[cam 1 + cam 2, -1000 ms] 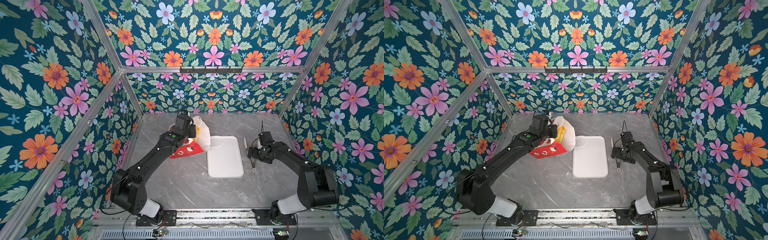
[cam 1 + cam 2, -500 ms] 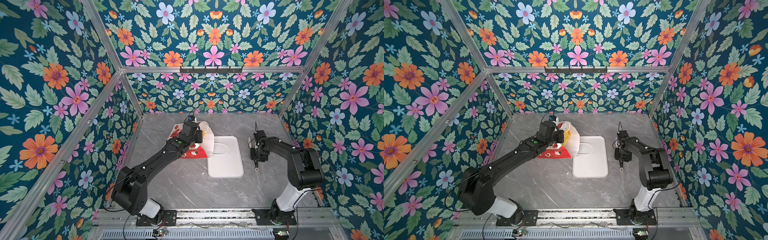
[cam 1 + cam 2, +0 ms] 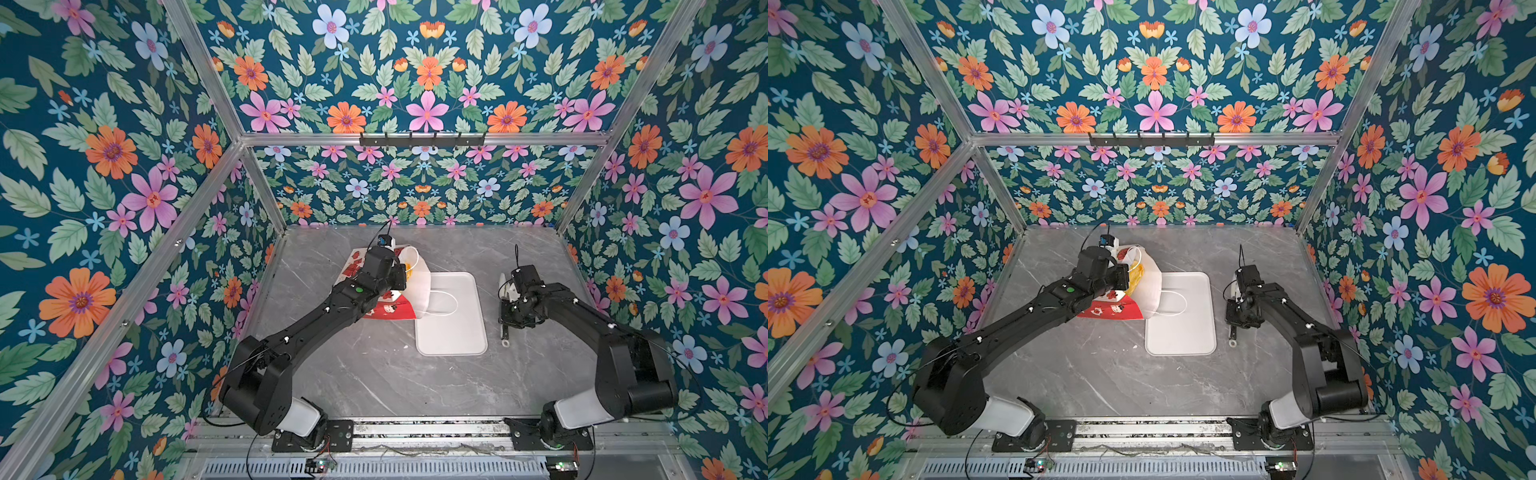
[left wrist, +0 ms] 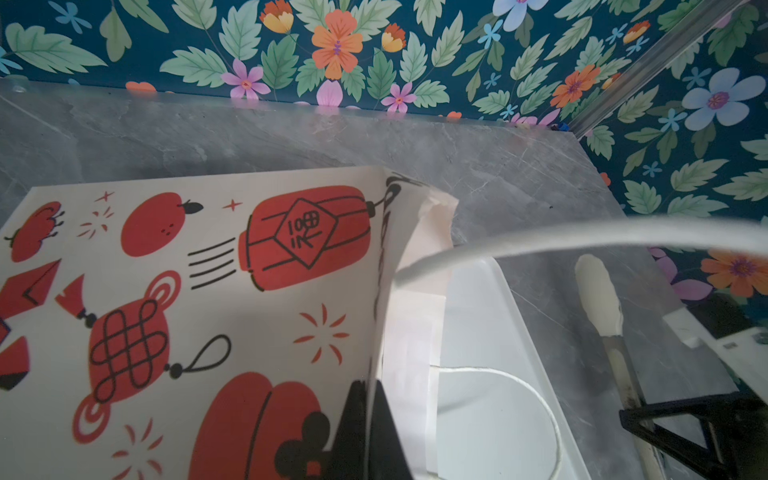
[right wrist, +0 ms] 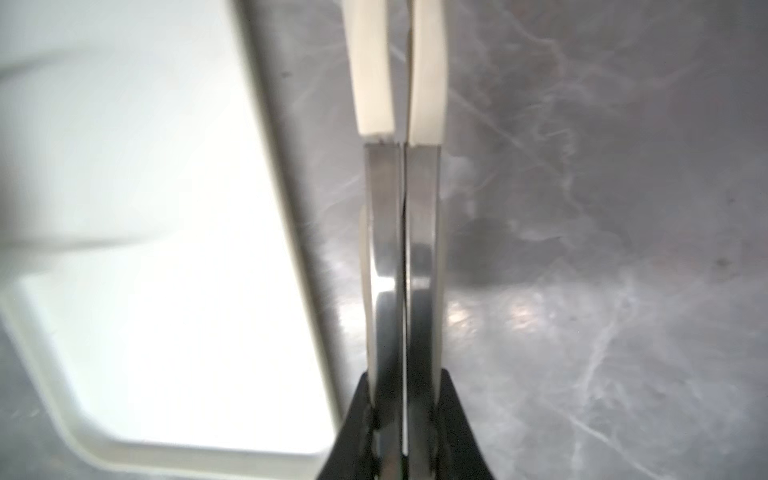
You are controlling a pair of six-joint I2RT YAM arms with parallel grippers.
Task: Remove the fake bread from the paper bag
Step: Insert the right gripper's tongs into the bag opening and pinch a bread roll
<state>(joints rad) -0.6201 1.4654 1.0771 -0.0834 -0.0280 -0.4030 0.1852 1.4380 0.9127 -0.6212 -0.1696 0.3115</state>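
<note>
Grey marbled stone forms the counter, and nearest to us on it lies the white tray, flat and rectangular. Just right of the tray, the right hand is clamped on the metal arms of the tongs, squeezing them so that their white tips meet. The tongs run alongside the tray's right edge, apart from it, with their ringed end pointing toward us. We cannot tell whether they touch the counter.

At the tray's far left corner we find the paper bag, tipped onto its side. Its red base lies left of the tray, and its open mouth overlaps that corner. The left hand is closed on the bag's upper rim, pinching the printed paper wall, and the mouth gapes toward the tray. Inside that mouth we glimpse the fake bread as a glossy yellow patch in the bag, though we cannot make out which pieces show.

Beyond the tray, the counter runs to the floral wall, where a black hook rail sits on a metal bar.
</note>
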